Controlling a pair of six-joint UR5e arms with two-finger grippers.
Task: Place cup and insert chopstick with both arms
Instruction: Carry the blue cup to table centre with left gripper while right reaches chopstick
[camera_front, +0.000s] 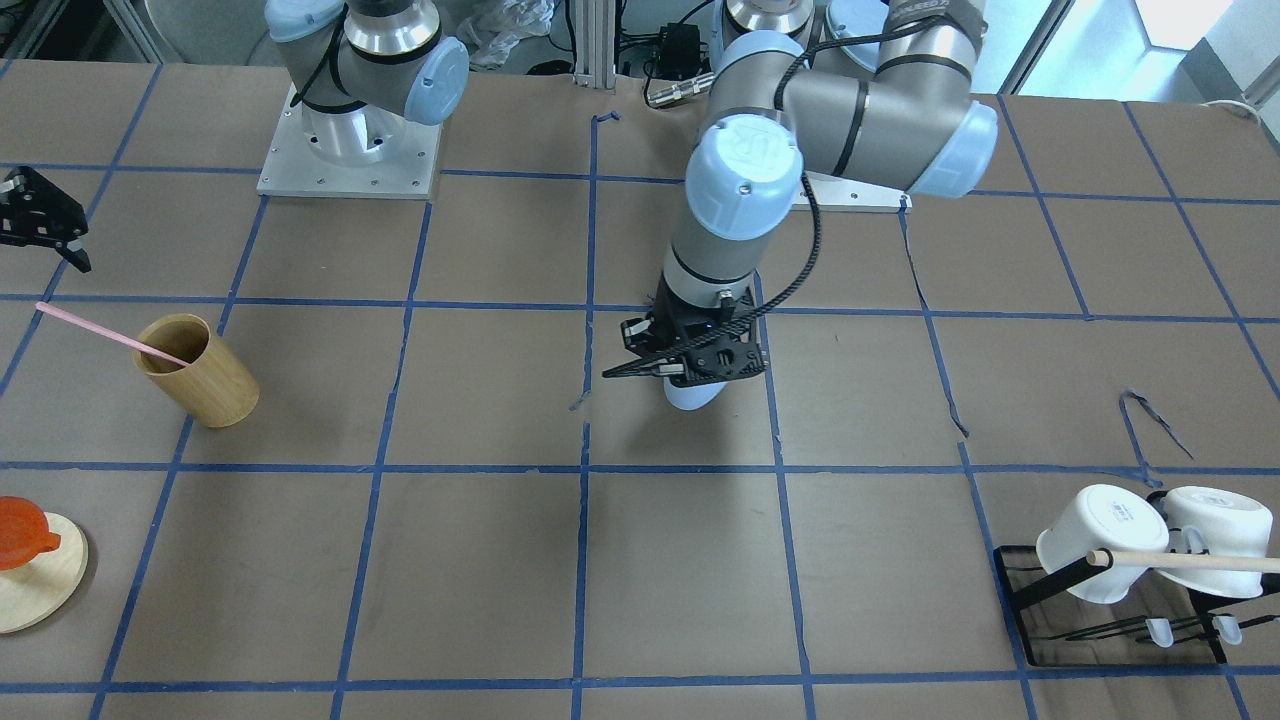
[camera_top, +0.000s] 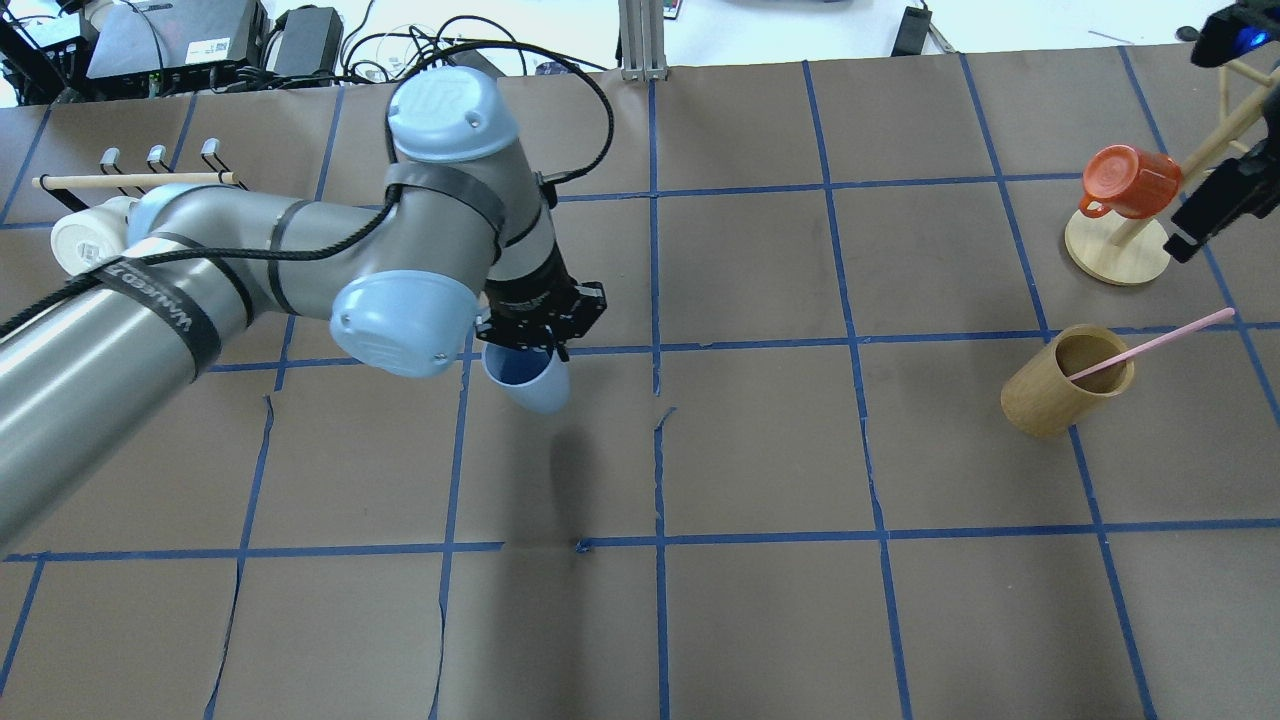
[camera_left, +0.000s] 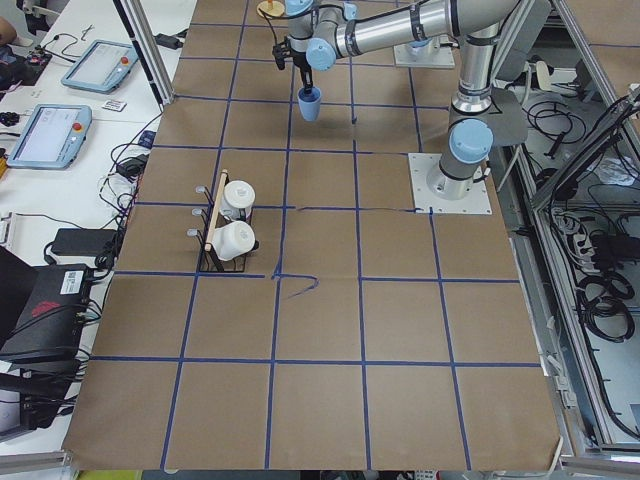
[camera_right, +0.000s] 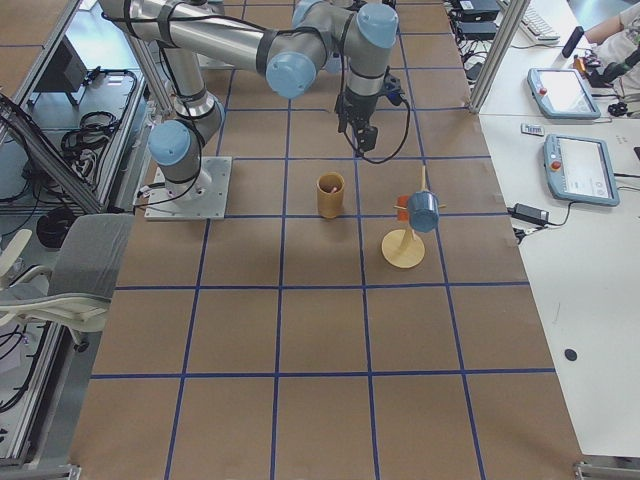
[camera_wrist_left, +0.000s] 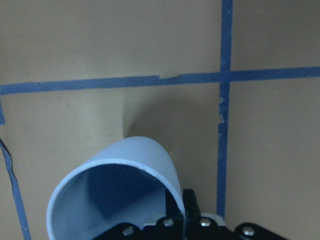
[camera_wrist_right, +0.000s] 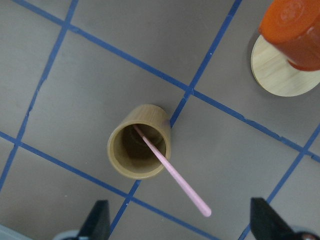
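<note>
My left gripper (camera_top: 540, 325) is shut on the rim of the light-blue cup (camera_top: 530, 385) and holds it tilted above the table near its middle. The cup also shows in the front view (camera_front: 693, 393) and in the left wrist view (camera_wrist_left: 120, 190). The pink chopstick (camera_top: 1150, 345) leans in a tan bamboo cup (camera_top: 1065, 380) at the table's right. My right gripper (camera_top: 1215, 205) hangs open and empty beside and above it. In the right wrist view the stick (camera_wrist_right: 172, 175) and the bamboo cup (camera_wrist_right: 140, 148) lie below its spread fingers (camera_wrist_right: 97, 220).
An orange mug (camera_top: 1125, 180) hangs on a wooden stand (camera_top: 1115, 255) behind the bamboo cup. A black rack (camera_front: 1110, 620) with two white mugs (camera_front: 1100, 540) and a pale wooden rod (camera_front: 1190, 562) stands at the far left of the table.
</note>
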